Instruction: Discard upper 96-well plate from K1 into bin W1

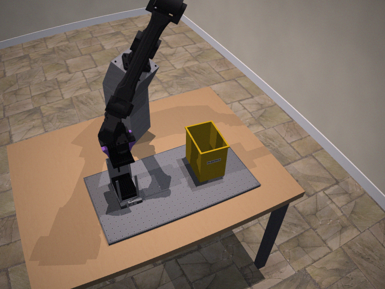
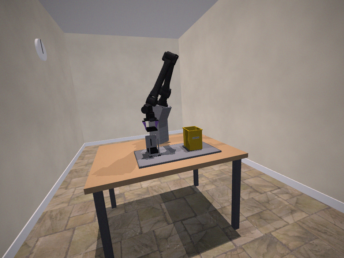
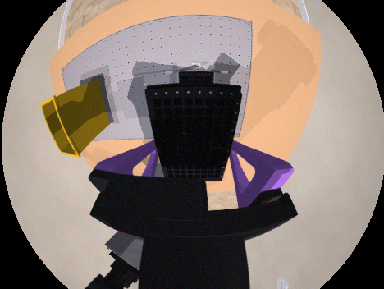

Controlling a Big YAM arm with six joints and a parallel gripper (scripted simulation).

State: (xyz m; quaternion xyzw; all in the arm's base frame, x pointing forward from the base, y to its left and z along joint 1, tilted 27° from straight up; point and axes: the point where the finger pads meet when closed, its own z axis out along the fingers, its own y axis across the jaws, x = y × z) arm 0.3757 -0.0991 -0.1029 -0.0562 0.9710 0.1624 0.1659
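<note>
My gripper with purple fingers is shut on the upper 96-well plate, a black plate held flat by its sides. It hangs above the grey stack rack K1 on the left of the perforated baseplate. In the exterior view the held plate is clear of the rack's top. The lower black plate sits on the rack's lower level. The yellow plastics bin W1 stands upright and open on the right of the baseplate, well apart from the gripper. It also shows in the wrist view.
The grey perforated baseplate lies on an orange table. The arm's grey pedestal stands behind the rack. The table's front and right edges are near the baseplate.
</note>
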